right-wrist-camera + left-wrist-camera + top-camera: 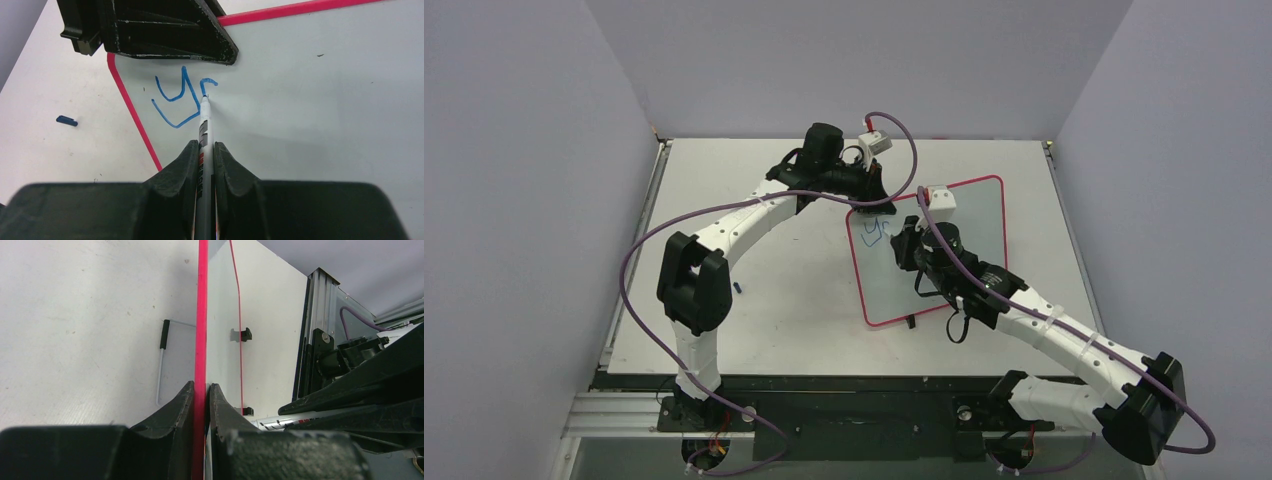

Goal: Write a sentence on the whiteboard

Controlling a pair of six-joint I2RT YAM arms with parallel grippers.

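Observation:
The whiteboard [974,215] is held up at a slant, white with a pink-red frame. My left gripper [871,200] is shut on its far left corner; in the left wrist view the fingertips [201,390] pinch the pink frame edge [201,315]. My right gripper [204,150] is shut on a silver marker pen [205,125]. The pen's tip touches the whiteboard [310,110] at the end of the blue lettering [175,95]. Of the sentence, only a "y" and the start of a second letter show, near the board's left edge [876,232].
A small blue pen cap [739,288] lies on the table left of the board, also in the right wrist view [66,120]. A black foot [911,321] sticks out at the board's near edge. Grey walls enclose the table on three sides.

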